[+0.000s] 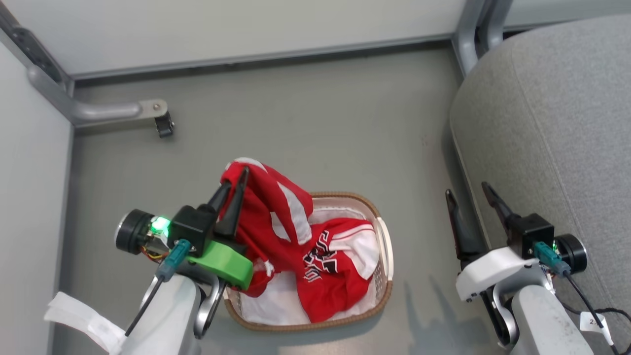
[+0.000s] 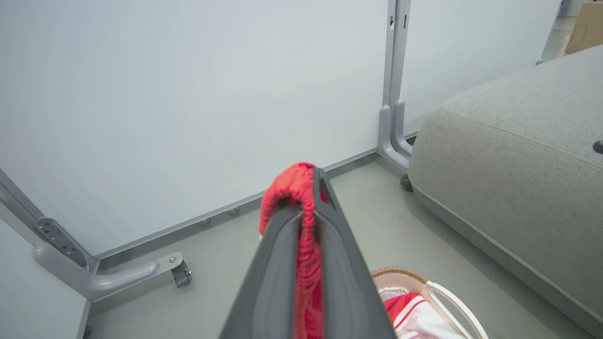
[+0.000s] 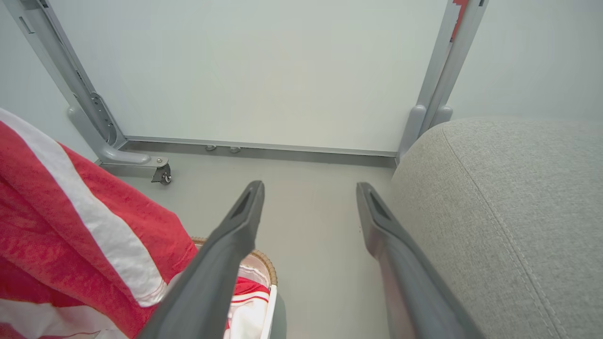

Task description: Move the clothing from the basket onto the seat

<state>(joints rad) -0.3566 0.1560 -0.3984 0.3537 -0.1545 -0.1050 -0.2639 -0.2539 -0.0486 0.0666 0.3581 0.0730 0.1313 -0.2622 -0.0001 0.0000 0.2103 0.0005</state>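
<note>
1. Red knit with white striped trim: the clothing hung in a peak from my left gripper, raised over the basket. Its lower folds lay inside on the white liner, beside the lettered piece.
2. The left fingers were closed on a gathered, elastic-looking hem, with red cloth bunched between them.
3. I judged the fabric light, limp and not fragile. It would sag and trail rather than keep any shape.
4. A bunched hem or thick fold looked the surest place to hold, since a single thin layer might slip from smooth fingers.
5. The trailing folds could catch the basket rim on the way out, so I reckoned a higher lift was needed.
6. My right gripper stood with its fingers wide apart and empty, just beside the rounded edge of the seat.
7. The grey upholstered seat lay to the basket's right, with bare floor between them.
</note>
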